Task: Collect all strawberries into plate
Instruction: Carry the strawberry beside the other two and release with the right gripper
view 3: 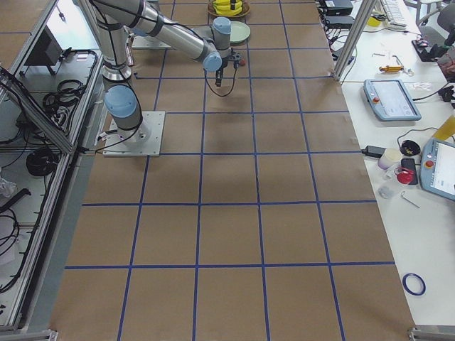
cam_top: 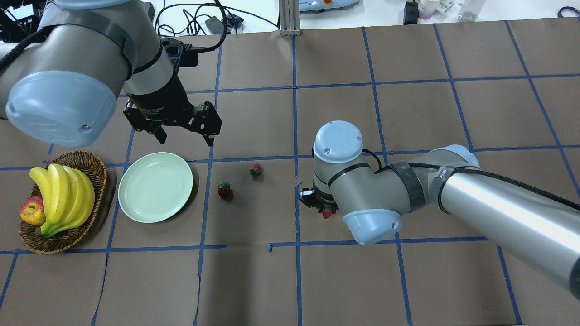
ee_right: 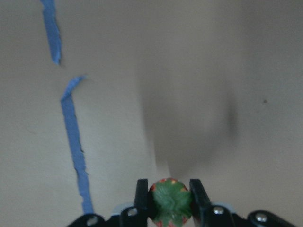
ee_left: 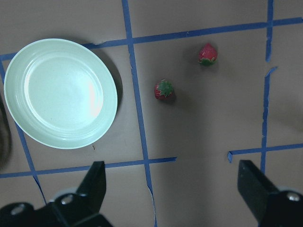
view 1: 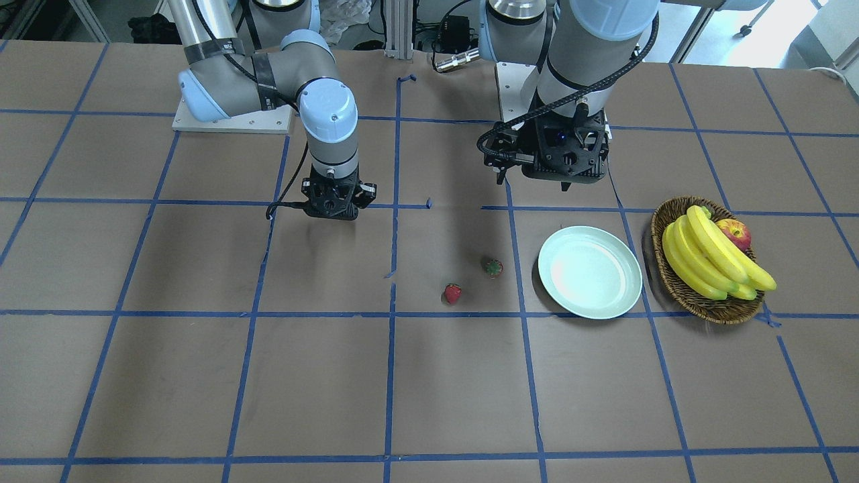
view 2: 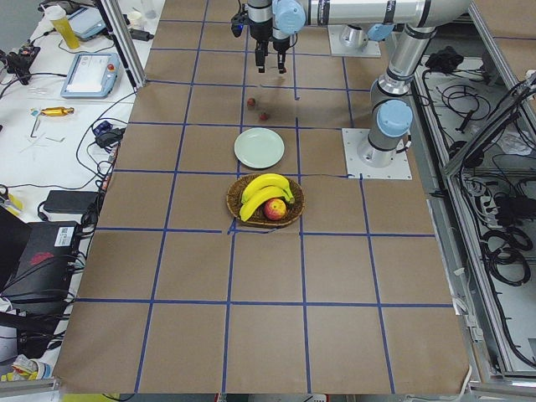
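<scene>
In the front-facing view, the plate (view 1: 589, 272) is lying toward the right side of the tabletop (view 1: 201, 376), just beside the basket (view 1: 704, 268). The first strawberry (view 1: 493, 268) and second strawberry (view 1: 453, 293) are lying near it, toward the middle.

In the overhead view, the right gripper (cam_top: 326, 209) is holding the third strawberry (cam_top: 327, 213) near the middle.

In the left wrist view, the left gripper (ee_left: 170, 170) is hovering wide apart above plate and berries.

In the right wrist view, both fingers are clamping the green-capped berry.

Brown tbl (view 1: 134, 389) w/ blue tape grid (view 1: 201, 313); white benches (view 3: 434, 241).
</scene>
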